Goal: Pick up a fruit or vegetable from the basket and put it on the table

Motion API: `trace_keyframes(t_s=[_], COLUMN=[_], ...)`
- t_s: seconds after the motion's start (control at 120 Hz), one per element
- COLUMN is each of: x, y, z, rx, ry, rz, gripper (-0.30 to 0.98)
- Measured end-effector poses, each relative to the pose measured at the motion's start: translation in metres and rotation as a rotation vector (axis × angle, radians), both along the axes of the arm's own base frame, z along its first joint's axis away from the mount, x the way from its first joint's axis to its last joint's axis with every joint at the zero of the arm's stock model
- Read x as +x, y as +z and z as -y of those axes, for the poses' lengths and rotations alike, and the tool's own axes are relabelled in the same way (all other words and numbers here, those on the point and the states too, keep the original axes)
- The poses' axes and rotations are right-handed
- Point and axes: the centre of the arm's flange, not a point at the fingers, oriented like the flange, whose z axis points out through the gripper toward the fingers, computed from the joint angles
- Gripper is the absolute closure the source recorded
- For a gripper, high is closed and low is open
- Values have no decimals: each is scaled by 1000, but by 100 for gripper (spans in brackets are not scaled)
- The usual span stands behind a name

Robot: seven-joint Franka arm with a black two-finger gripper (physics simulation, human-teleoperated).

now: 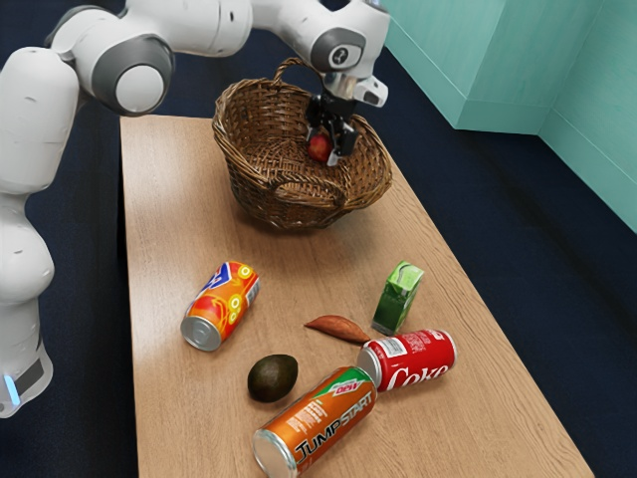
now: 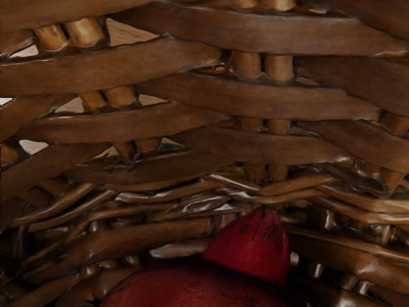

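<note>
Grasping the red fruit (image 1: 318, 150), my pincer (image 1: 323, 145) has its two fingers parted by about the fruit's width, one on either side of it. The fruit lies right between my fingertips, inside the wicker basket (image 1: 289, 212). Close under my hand, the wrist view shows its rounded dark-red body and a pointed part reaching toward the woven wall. The basket's wall rises around my pincer, and the basket itself stands on the table (image 1: 299, 264). Well apart from my pincer, beyond the basket and also on the table, are a green carton (image 1: 397, 298), an orange can with fruit pictures (image 1: 220, 308), a long reddish-brown root (image 1: 338, 327) and a red Coke can (image 1: 409, 359). Farther still from my pincer are a dark avocado (image 1: 273, 378) and an orange Jumpstart can (image 1: 317, 420).
</note>
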Motion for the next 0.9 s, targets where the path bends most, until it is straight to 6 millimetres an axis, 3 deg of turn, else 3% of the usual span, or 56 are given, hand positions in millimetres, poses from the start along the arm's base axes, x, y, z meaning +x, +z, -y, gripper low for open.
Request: trace_keyframes(t_s=[0.108, 0.233, 0.367, 0.475, 0.55, 0.583, 0.642, 0.742, 0.9], x=[2, -1, -30, -80, -117, -129, -146, -178, -227], y=[0, 14, 83, 147, 177, 187, 194, 199, 196], z=[3, 7, 33, 80, 114, 120, 99, 37, -24], rx=[-1, 8, 45, 78, 101, 108, 108, 102, 88], ry=[-4, -6, -24, -58, -83, -84, -37, 78, 202], rz=[3, 21, 87, 147, 180, 193, 201, 207, 199], gripper=[31, 33, 36, 34, 34, 34, 35, 35, 35])
